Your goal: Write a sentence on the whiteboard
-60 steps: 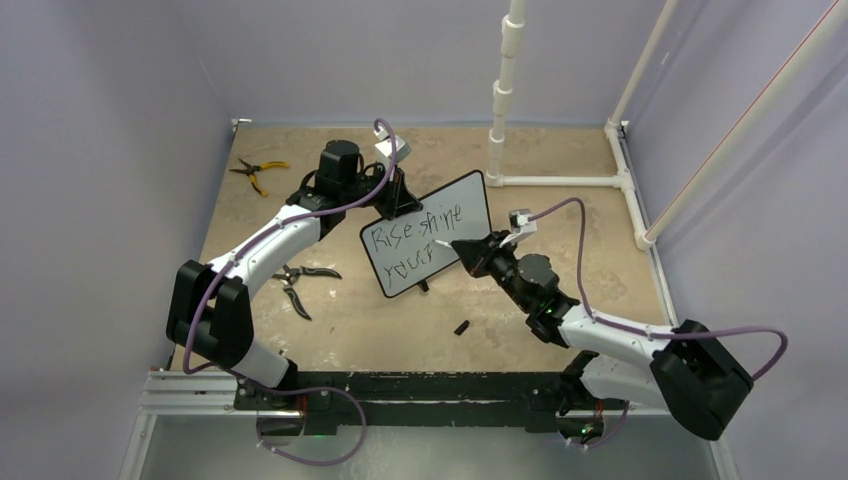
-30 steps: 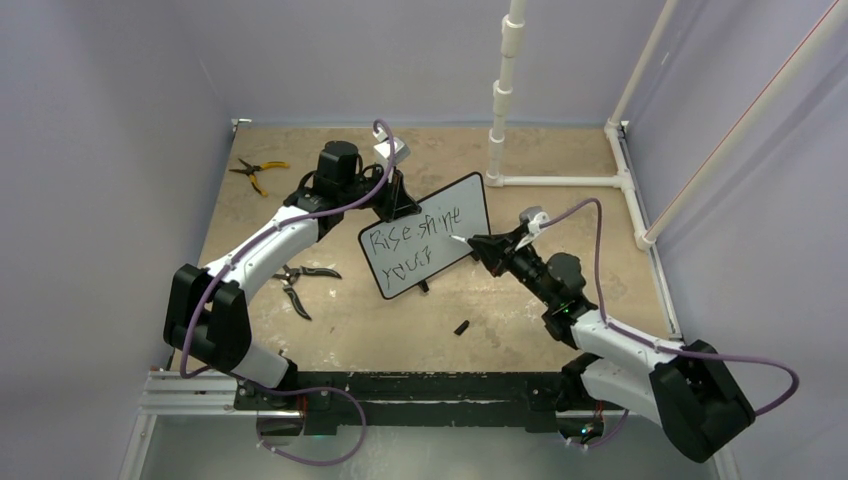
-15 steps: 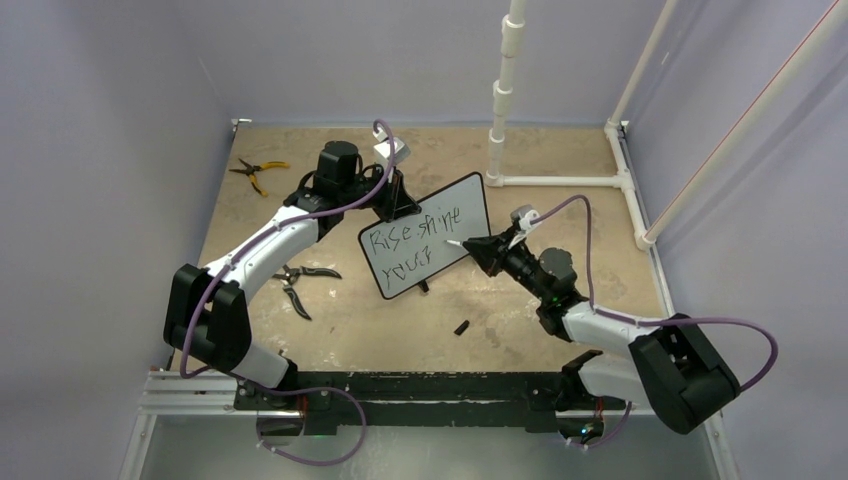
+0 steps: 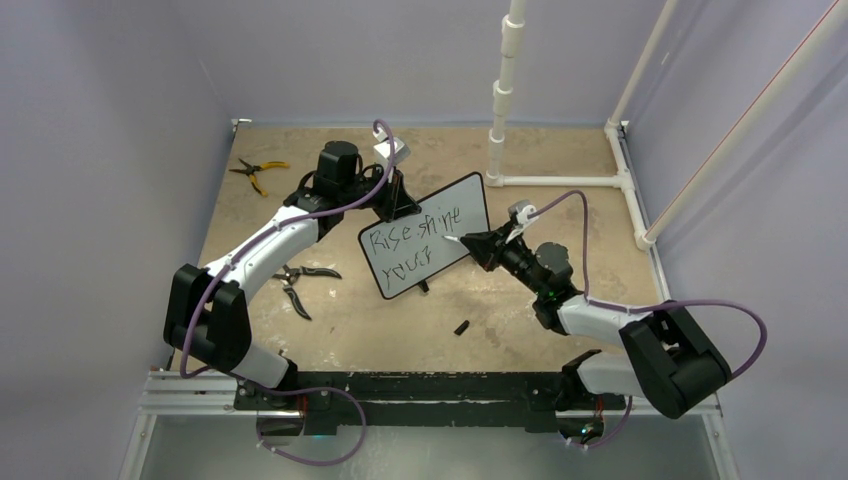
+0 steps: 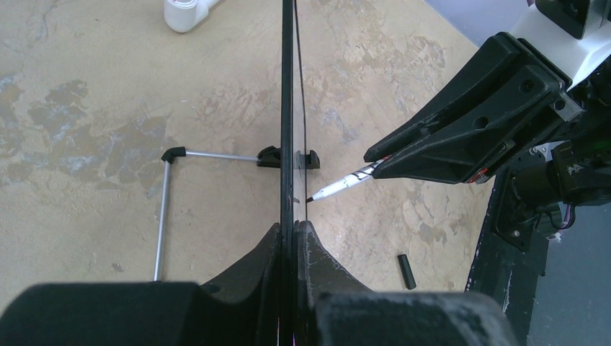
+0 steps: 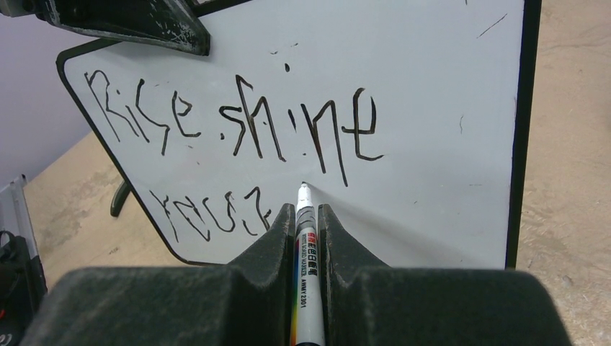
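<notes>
Whiteboard (image 4: 472,200) standing upright at the middle of the table (image 4: 560,150), its upper edge clamped by the left tool (image 5: 292,232). Right tool (image 6: 308,216) closed on a marker (image 6: 305,245), with the tip at the board face just below "shine" (contact cannot be told). The sentence (image 6: 238,130) runs in two slanted black lines.

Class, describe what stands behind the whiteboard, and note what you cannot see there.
In the left wrist view, a thin wire stand juts out behind the whiteboard, joined at its foot. In the top view, the board covers that stand.
</notes>
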